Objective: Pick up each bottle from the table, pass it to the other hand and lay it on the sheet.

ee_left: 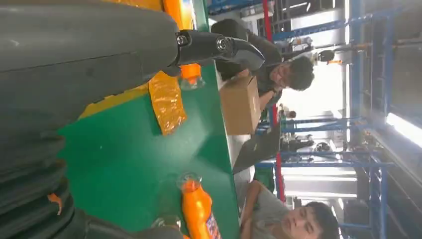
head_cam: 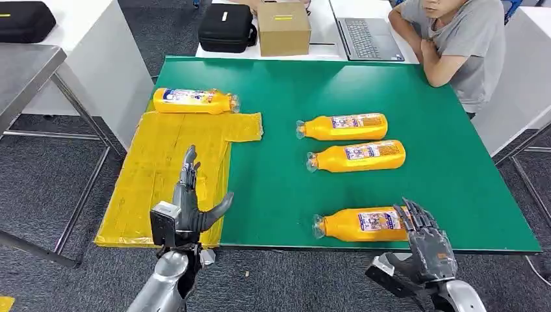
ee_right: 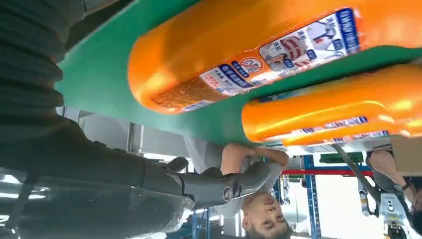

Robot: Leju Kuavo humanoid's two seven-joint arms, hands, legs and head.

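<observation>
Partly cut off, the right hand [head_cam: 425, 237] spreads by the nearest bottle [head_cam: 360, 223]; the left hand [head_cam: 190, 205] is spread too.

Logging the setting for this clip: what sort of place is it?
Probably a robot lab or test workshop, not a home: a green-topped table beside white desks, a laptop and black equipment case near a seated person, and blue industrial racking behind.
</observation>
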